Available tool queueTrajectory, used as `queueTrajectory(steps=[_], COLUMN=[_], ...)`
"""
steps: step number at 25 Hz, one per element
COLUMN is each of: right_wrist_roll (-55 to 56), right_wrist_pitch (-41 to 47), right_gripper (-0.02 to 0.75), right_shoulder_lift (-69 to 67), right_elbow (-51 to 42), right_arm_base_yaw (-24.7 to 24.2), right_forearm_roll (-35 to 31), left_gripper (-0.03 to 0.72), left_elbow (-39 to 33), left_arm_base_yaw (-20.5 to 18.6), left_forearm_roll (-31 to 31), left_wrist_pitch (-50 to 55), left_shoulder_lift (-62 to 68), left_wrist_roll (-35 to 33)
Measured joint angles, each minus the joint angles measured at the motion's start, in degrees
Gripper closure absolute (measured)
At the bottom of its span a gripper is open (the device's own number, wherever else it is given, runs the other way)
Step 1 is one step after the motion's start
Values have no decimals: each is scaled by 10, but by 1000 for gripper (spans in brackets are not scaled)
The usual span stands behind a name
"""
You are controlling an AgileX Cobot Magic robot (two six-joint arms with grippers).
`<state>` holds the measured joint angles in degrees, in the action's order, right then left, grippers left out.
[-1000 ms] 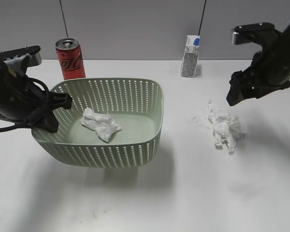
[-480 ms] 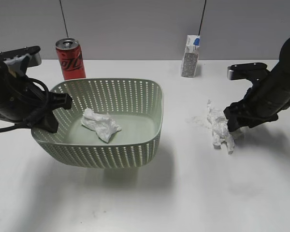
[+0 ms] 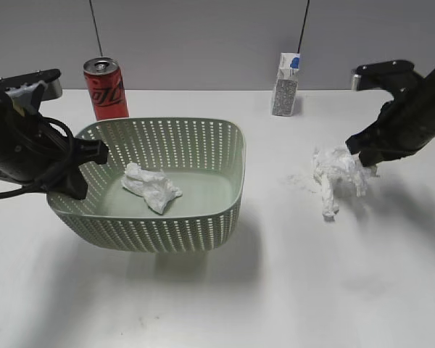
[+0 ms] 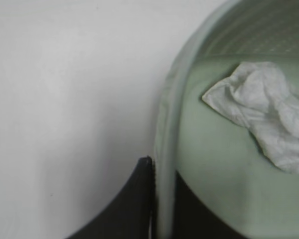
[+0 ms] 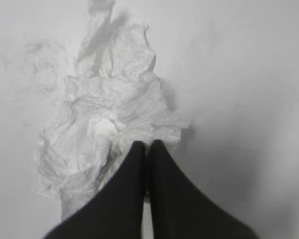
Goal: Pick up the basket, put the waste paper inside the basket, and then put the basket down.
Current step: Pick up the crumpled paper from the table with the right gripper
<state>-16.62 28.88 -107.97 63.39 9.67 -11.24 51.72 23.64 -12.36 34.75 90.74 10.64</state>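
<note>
Exterior view, left gripper: clamped on the basket rim, holding it tilted, one wad inside.
Waste paper: soft, featherlight, floppy, so pinch the bulk, not a trailing end.
Right gripper: pinched shut on that wad, tail dangling to the table.

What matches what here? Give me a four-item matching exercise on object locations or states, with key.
Things:
1. basket
2. wad in the right gripper
3. red can
4. small carton

Places or states:
a. at the back, right of centre
b. gripped at its rim by the left gripper, with a paper wad inside
c. pinched by closed fingers, dangling
d. behind the basket's left corner

Pairs: 1-b, 2-c, 3-d, 4-a
</note>
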Motion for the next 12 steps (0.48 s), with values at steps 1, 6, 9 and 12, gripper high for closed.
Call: queueTrajectory(steps=[1,6,9,12], right_wrist_roll=[-1,-68,-116,-133], right_wrist_pitch=[2,11,8,-14], right_gripper=[738,743,743,743], right_shoulder_lift=[15,120,171,185], right_elbow=[0,0,2,29], right_arm_base_yaw=[0,11,49,123], right_forearm_roll=[-1,-72,-143,-173], left_gripper=[683,683,683,683], left_elbow=[0,0,0,0], left_arm_base_yaw=[0,0,0,0], left_forearm_roll=[0,0,0,0], left_wrist_pitch=[0,0,0,0], left_shoulder_lift=[0,0,0,0], left_wrist_roll=[0,0,0,0])
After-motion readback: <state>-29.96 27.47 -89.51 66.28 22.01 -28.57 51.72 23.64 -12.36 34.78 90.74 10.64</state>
